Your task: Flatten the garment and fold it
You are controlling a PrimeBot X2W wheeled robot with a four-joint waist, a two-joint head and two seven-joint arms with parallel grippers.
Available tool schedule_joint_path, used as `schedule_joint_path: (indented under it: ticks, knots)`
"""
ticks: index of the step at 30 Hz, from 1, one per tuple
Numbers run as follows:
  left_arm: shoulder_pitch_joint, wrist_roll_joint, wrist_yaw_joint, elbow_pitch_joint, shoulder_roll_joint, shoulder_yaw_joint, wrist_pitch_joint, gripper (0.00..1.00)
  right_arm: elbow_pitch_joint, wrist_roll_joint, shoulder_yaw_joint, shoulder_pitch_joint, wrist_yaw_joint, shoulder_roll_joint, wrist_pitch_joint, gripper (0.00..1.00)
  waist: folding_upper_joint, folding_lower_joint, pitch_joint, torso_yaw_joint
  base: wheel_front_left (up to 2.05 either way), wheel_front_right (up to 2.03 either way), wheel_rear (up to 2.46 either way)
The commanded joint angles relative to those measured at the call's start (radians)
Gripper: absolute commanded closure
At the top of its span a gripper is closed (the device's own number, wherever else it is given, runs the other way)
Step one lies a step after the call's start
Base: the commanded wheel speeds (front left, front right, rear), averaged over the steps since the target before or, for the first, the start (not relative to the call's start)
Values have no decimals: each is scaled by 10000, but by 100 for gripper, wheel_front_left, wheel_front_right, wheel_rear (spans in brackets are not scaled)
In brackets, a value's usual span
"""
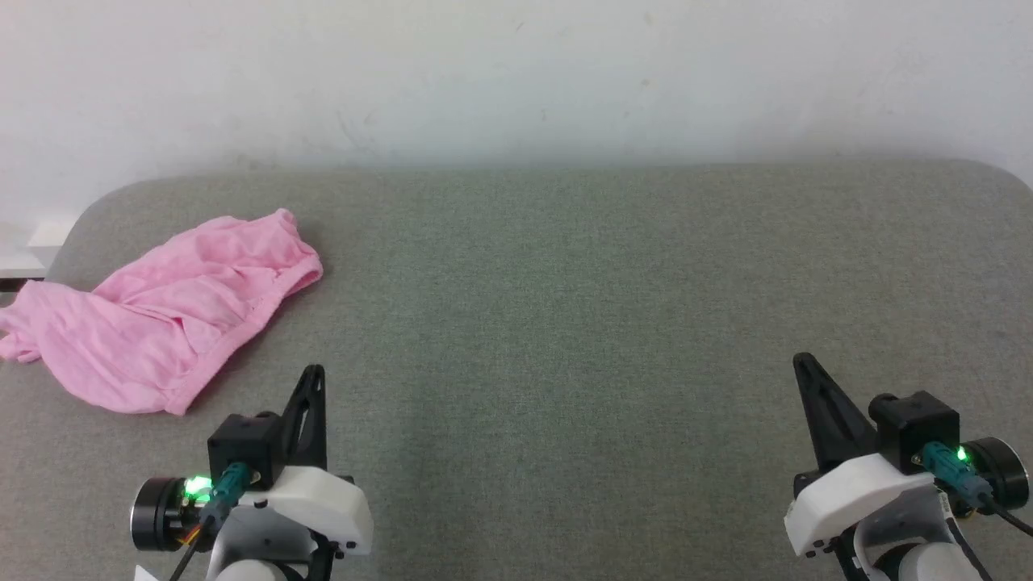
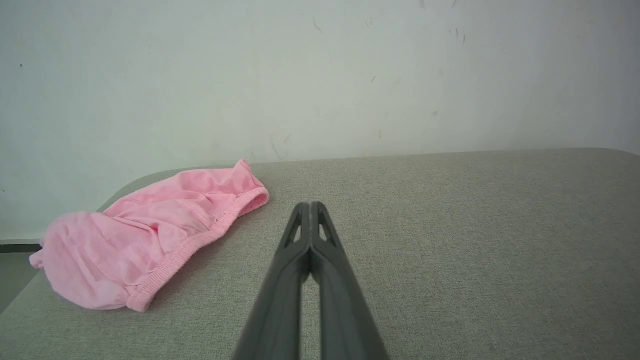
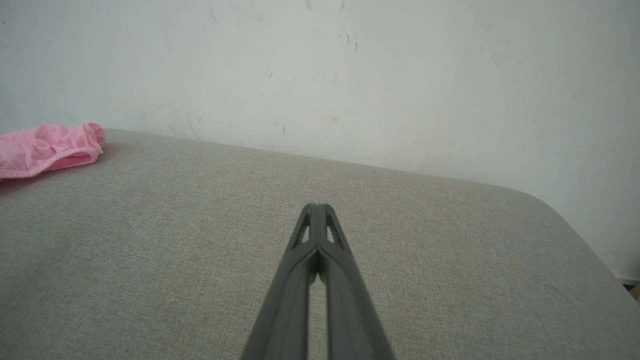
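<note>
left arm pose: left gripper (image 1: 314,372) sat at the lower left of the head view, long dark fingers pointing up-view toward the wall (image 1: 516,73), white wrist housing behind them, over the grey padded surface (image 1: 565,323).
left jaws: pressed together; in the left wrist view the two fingers met at the tip with only a thin slit lower down, nothing between them.
right arm pose: right gripper (image 1: 801,360) sat at the lower right of the head view, fingers also pointing up-view and leaning slightly toward the robot's left, over bare surface.
right jaws: pressed together at the tip in the right wrist view, nothing pinched.
wrist lights: a green light (image 1: 194,486) glowed on the left wrist, and another on the right.
garment location: garment (image 1: 161,319) lay on the surface at the robot's far left, ahead and to the left of the left gripper, apart from both grippers; well apart from the right one.
garment edge: its left end reached the surface's left edge; whether it hung over could not be told.
garment look: light pink, thin, crumpled in a loose heap, many soft folds, not flat, not folded.
hem band: gathered stitched hem band (image 2: 200,243) ran along the side nearer the left gripper and curled round into an open loop at the end nearer the wall.
</note>
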Motion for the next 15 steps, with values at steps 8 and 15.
schedule_joint_path:
  ticks: [8, 15]
  knots:
    - [0, -1, 0, 2, 0, 0, 0, 0, 2, 1, 0, 0, 0, 0, 0, 0, 0, 0, 0, 0, 0, 0, 0]
    - [1, -81, 48, 83, -1, -83, -91, 0, 108, 129, -25, 21, 0, -3, -92, 0, 0, 0, 3, 1, 0, 0, 0]
